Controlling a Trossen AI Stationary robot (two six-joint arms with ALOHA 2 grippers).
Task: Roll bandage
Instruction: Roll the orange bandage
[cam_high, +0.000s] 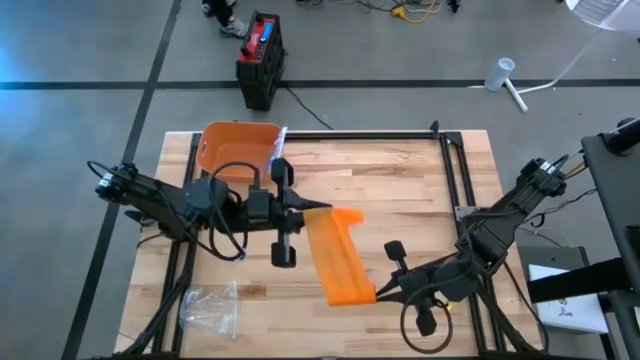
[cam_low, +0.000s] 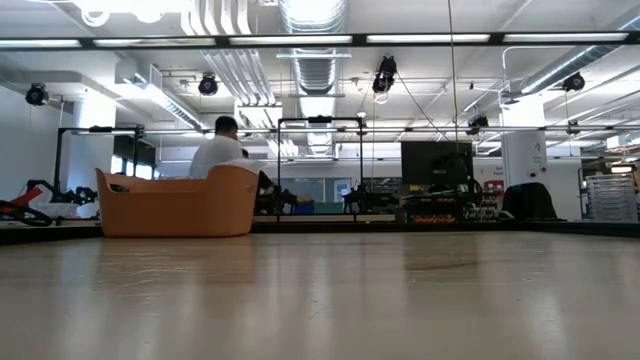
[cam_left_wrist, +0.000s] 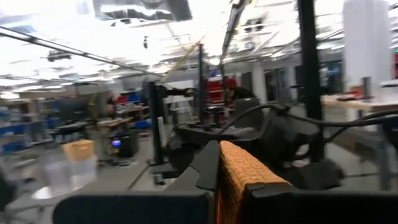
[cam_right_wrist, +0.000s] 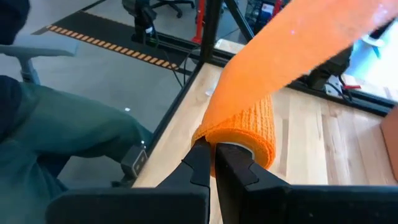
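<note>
Bandage (cam_high: 338, 256), orange, is stretched as a flat band above the middle of the table (cam_high: 400, 170), running from about ten o'clock at its free end to about five o'clock at its rolled end. The free end is pinched in the left gripper (cam_high: 322, 209), whose fingers are seen in the left wrist view to be clamped together on the thin orange edge. The roll (cam_right_wrist: 244, 132) is held at the other end by the right gripper (cam_high: 378, 294); in the right wrist view its fingers (cam_right_wrist: 200, 163) are pressed together, with one apparently tucked into the core of the roll and a layer of fabric nipped between them. Only a short, fairly thin roll has been wound, while a long length of band is yet to be taken up, so the task is judged to be at an early-to-middle stage. What is left, by this reading, is for the remaining strip to be wound onto the roll while tension is kept by the left grip, and for the free end to be laid down at the close. A tub (cam_high: 235, 148) stands at about eleven o'clock and a clear bag (cam_high: 208, 308) lies at about seven o'clock, both well apart from the band. A person (cam_low: 217, 150) is seated beyond the table in the low view.
</note>
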